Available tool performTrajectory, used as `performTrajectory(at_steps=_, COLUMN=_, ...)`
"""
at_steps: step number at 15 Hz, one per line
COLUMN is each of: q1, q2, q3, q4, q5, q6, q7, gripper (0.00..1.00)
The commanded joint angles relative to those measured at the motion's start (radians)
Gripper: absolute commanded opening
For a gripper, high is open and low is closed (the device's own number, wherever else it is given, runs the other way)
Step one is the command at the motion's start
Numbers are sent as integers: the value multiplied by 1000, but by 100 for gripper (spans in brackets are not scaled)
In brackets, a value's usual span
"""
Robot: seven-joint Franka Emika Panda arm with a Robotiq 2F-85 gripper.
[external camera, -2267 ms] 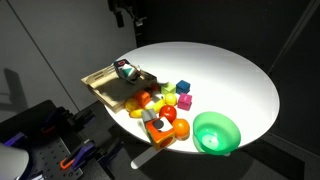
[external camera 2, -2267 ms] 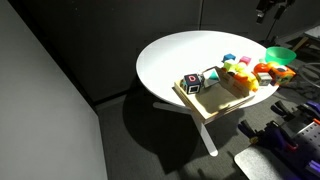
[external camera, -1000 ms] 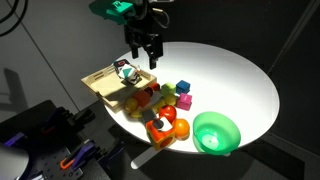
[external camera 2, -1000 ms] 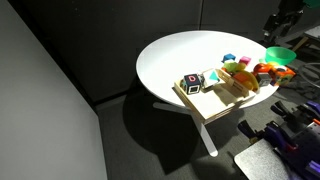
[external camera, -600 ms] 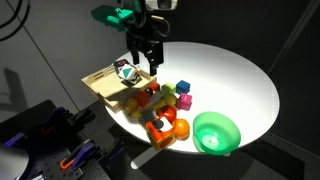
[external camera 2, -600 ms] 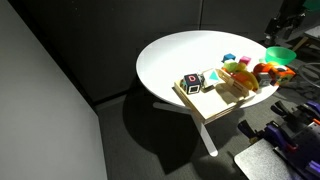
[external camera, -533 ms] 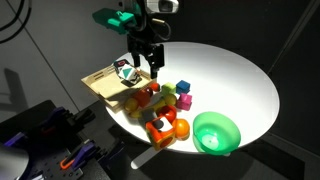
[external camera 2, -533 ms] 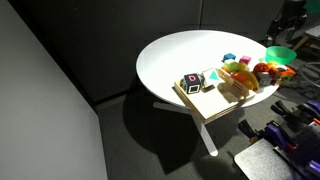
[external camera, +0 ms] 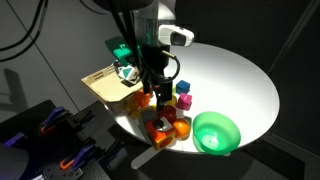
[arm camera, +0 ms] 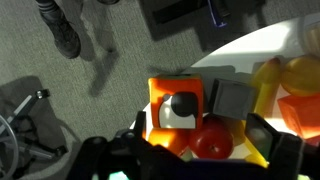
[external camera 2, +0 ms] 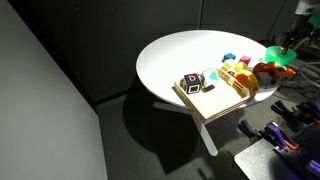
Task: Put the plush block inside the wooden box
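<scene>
In the wrist view the plush block is an orange cube with a white patch and a black dot. It lies among toys right in front of my gripper, which is open with its fingers above the pile. In an exterior view the gripper hangs low over the toy cluster and the plush block lies just below it. The wooden box stands beside the cluster at the table edge. It also shows in an exterior view with two small cubes inside.
A grey cube and a red ball touch the plush block. A green bowl stands on the round white table. Small coloured cubes lie near the gripper. A yellow toy lies to the right.
The arm has moved from above the wooden box across to the toy cluster and come down low over it. The gripper stays open. The toys have not moved.
</scene>
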Motion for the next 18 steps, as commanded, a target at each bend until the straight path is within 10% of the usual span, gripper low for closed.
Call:
performTrajectory(at_steps=1, q1=-25, q2=30, q3=-24, q4=-16, q5=18, q6=68, q7=1, gripper=100)
performTrajectory(at_steps=18, q1=-69, q2=248, q3=9, q4=-66, q5=184, q6=471, q7=-203, gripper=100)
